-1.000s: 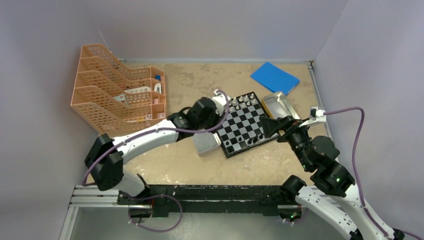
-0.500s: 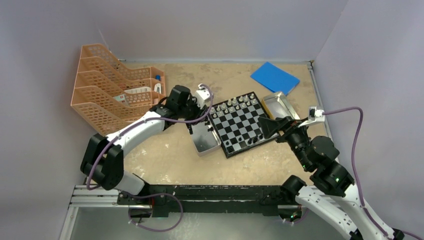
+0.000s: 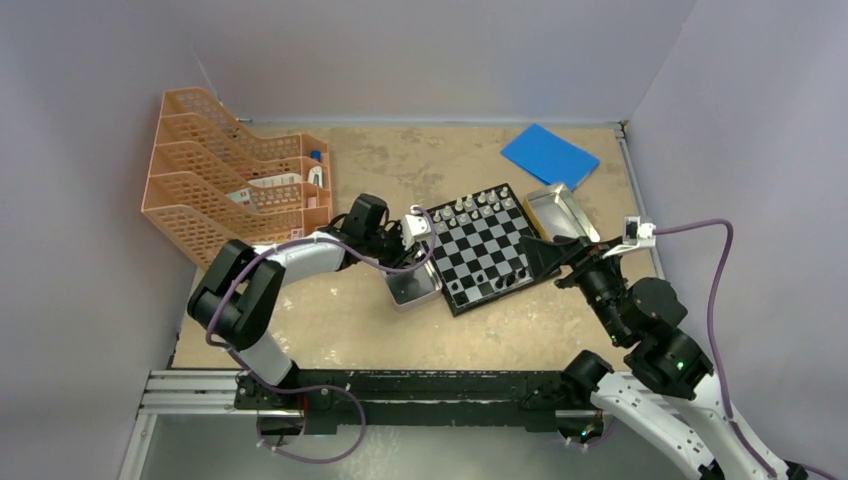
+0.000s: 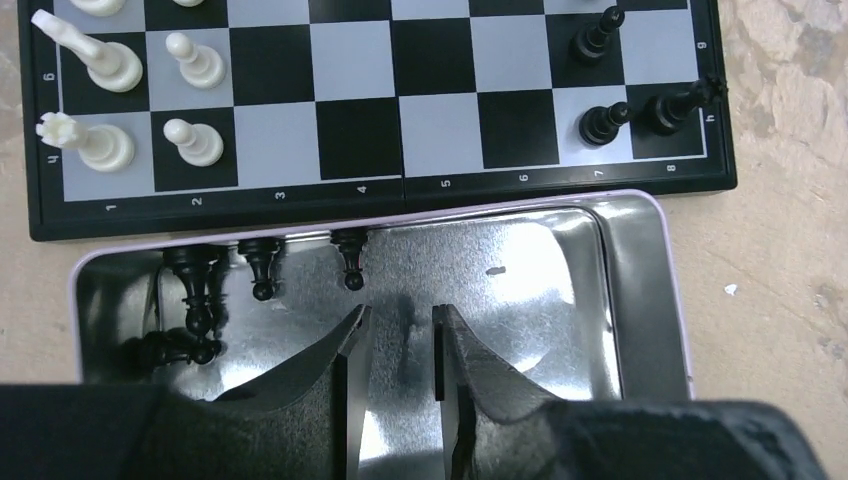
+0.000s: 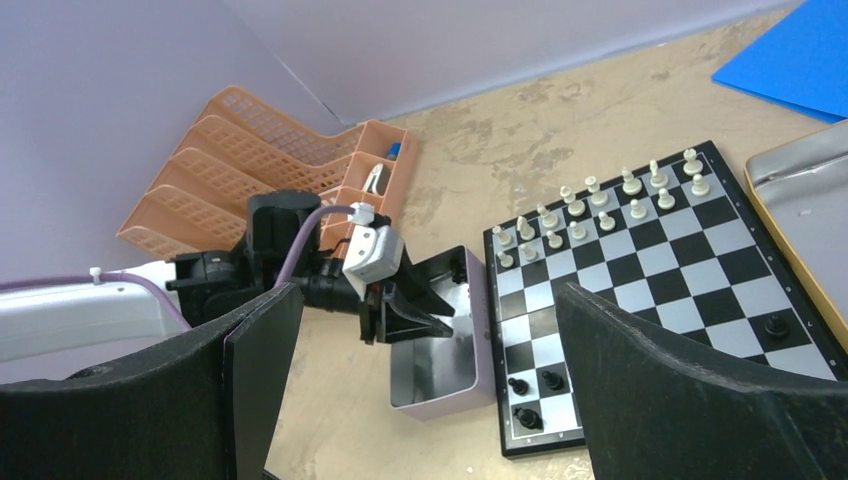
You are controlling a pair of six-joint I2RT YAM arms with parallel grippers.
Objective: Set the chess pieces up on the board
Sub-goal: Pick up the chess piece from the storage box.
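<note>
- The left claw [image 4: 400, 322] has swung out to the left and come back; it now hovers low over the silver tin [image 4: 650, 290], fingers a narrow gap apart, gripping nothing.
- I judge it is lining up to fetch another black piece.
- The tin touches the board [image 4: 380, 207] on the table [image 3: 400, 160] and holds several black pieces [image 4: 262, 268] bunched along its board-side wall.
- White pieces [image 4: 190, 145] fill one end of the board; only a few black ones [image 4: 605, 122] stand at the other.
- The right claw [image 5: 428, 295] waits spread wide, holding nothing, at the board's right edge.
</note>
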